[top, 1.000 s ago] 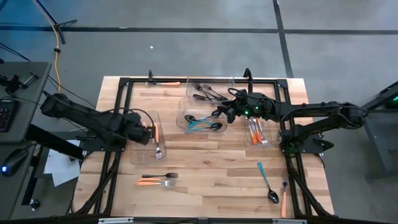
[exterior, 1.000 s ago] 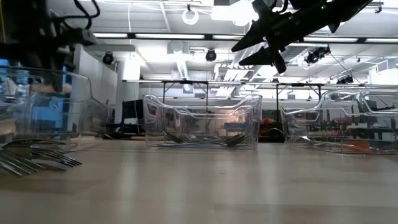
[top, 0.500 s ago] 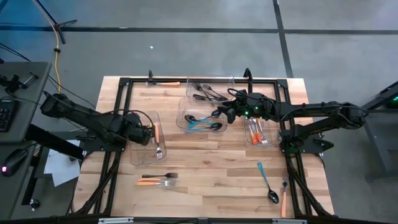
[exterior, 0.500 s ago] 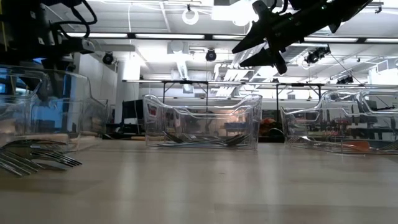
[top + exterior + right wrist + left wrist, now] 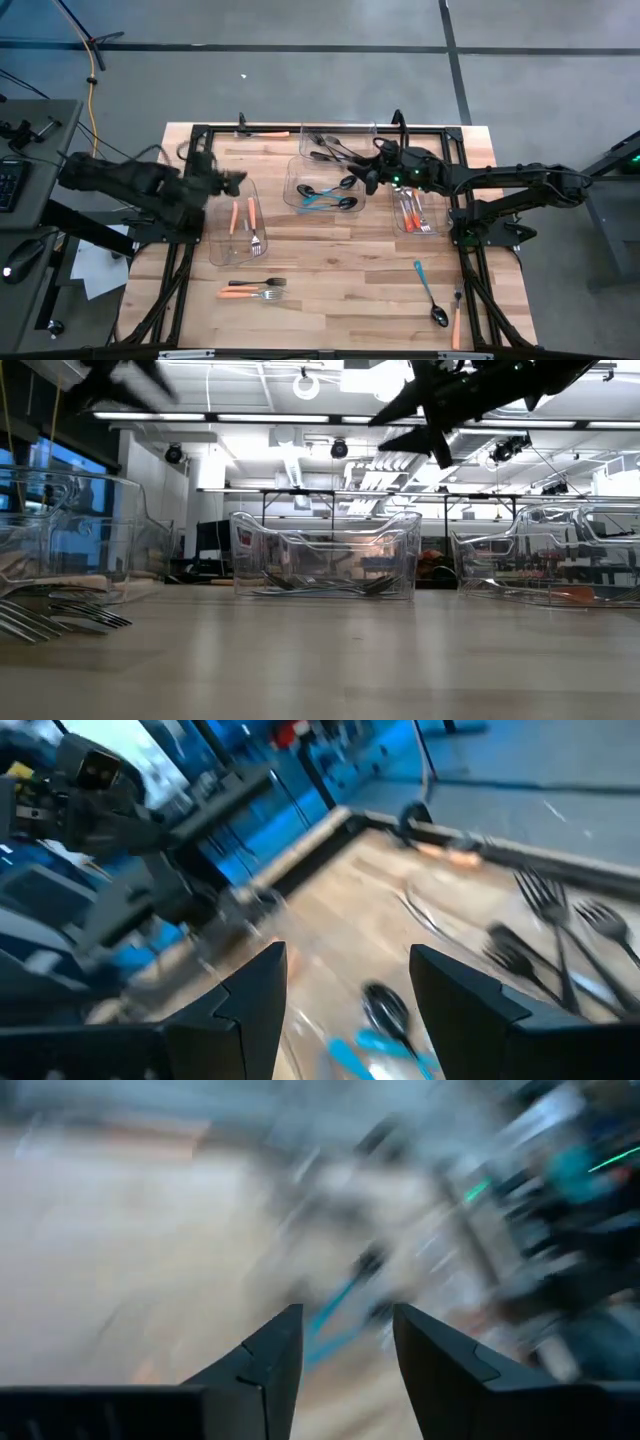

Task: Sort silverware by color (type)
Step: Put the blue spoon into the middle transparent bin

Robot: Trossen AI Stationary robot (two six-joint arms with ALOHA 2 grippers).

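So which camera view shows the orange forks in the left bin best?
The high view: the orange forks lie plainly visible in the left bin. The low view shows only fork tines at the picture's edge; the wrist views show at most a blurred bit of them.

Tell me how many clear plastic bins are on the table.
4: the left bin holding orange-handled pieces, the middle bin with spoons, the back bin with black forks, and the right bin with orange-handled pieces. None seems hidden.

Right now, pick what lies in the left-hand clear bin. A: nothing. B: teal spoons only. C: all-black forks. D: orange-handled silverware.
D: the high view shows orange-handled pieces lying inside the left bin, beside the left claw.
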